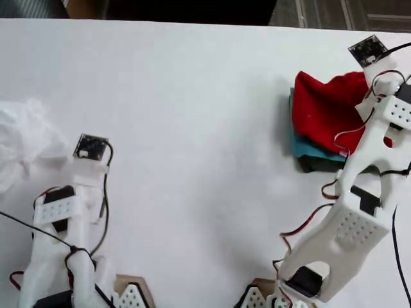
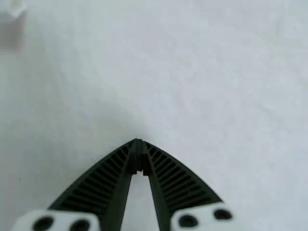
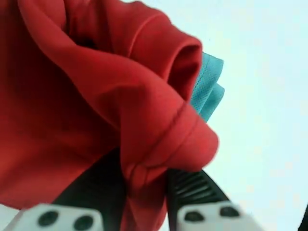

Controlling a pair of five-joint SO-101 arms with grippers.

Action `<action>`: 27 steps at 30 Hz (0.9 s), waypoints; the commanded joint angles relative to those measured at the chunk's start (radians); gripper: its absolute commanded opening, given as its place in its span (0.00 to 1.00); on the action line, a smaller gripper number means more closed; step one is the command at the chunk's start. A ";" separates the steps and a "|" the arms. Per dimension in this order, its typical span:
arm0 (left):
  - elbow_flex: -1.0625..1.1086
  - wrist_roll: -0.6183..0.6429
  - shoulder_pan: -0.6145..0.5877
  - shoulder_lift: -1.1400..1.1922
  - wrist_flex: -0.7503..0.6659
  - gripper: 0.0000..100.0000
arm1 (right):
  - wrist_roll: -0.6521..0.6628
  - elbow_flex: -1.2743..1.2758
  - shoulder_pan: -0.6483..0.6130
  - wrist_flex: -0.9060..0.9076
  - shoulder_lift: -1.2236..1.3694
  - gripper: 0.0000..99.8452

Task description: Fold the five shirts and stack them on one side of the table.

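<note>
Atop teal shirt (image 1: 311, 149), red shirt (image 1: 324, 109) pinched, half hiding right tool (image 3: 145, 182)

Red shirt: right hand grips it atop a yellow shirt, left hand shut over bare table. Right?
No: under the red shirt lies a teal shirt, not a yellow one; the right wrist view shows it. The right hand does grip the red shirt, and the left hand is shut over bare table.

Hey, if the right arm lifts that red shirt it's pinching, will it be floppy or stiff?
Probably floppy: the red shirt bunches in soft folds at the right tool, so it should sag and drape. Likely light, being thin cloth. It may drag the teal shirt lying under it.
</note>
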 commanded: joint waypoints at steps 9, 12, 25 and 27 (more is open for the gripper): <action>-0.002 0.008 -0.008 -0.028 -0.017 0.03 | -0.002 -0.224 0.061 0.033 0.084 0.24; -0.002 0.008 -0.008 -0.028 -0.017 0.03 | -0.012 -0.285 0.058 0.093 0.082 0.30; -0.002 0.008 -0.008 -0.028 -0.017 0.03 | -0.176 -0.577 -0.124 0.518 0.082 0.30; -0.002 0.008 -0.008 -0.028 -0.017 0.03 | -0.176 -0.560 -0.154 0.519 0.081 0.30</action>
